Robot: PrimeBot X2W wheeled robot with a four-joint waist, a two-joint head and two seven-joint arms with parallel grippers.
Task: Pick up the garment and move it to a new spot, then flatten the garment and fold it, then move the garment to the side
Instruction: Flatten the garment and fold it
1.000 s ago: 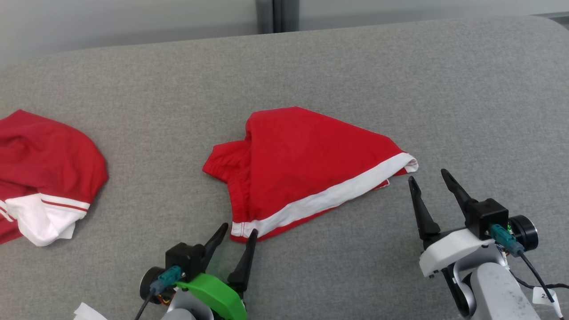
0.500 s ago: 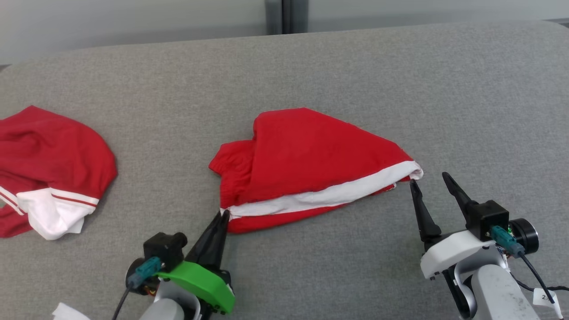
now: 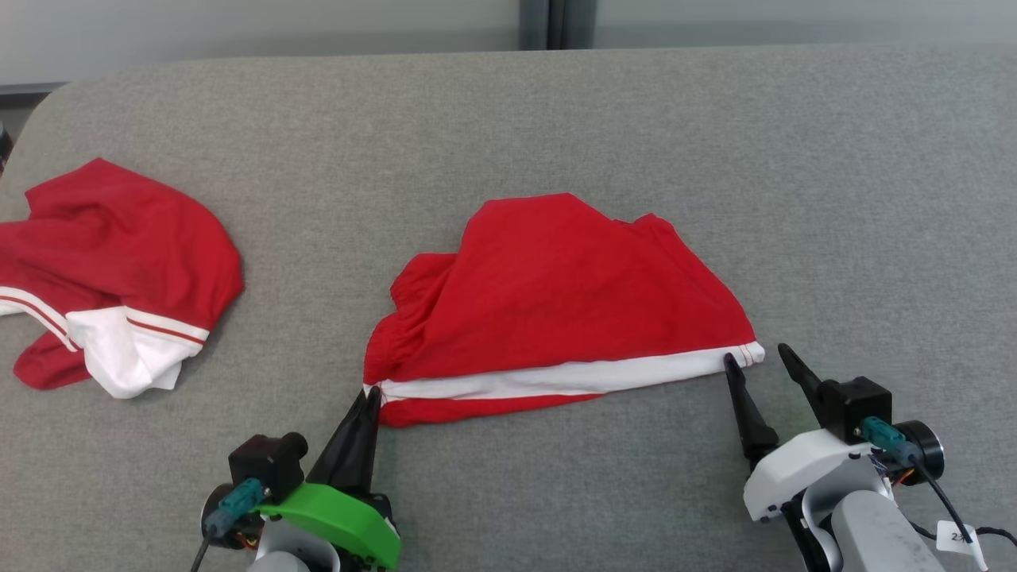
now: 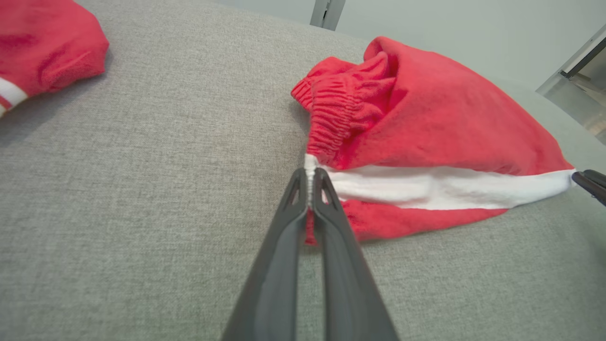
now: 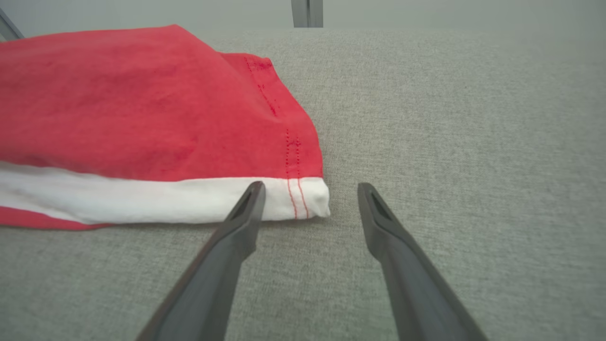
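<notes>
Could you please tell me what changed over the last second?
The left end effector shut on the near-left corner of the garment and pulled it leftward, drawing the white band out nearly level. The right end effector stayed open at the band's right end; the other red garment stayed put.

left pincer (image 3: pixel 371 392) — black, green mount (image 3: pixel 334 520); right pincer (image 3: pixel 755 355) — black, white mount (image 3: pixel 794 465), teal plug (image 3: pixel 874 435).

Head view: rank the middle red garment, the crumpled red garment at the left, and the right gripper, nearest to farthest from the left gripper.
1. Middle garment: its white-banded corner is pinched in the shut left gripper.
2. Side garment: crumpled off to the left, not touching the left gripper.
3. Right gripper: open, at the middle garment's opposite corner, on the right.
</notes>
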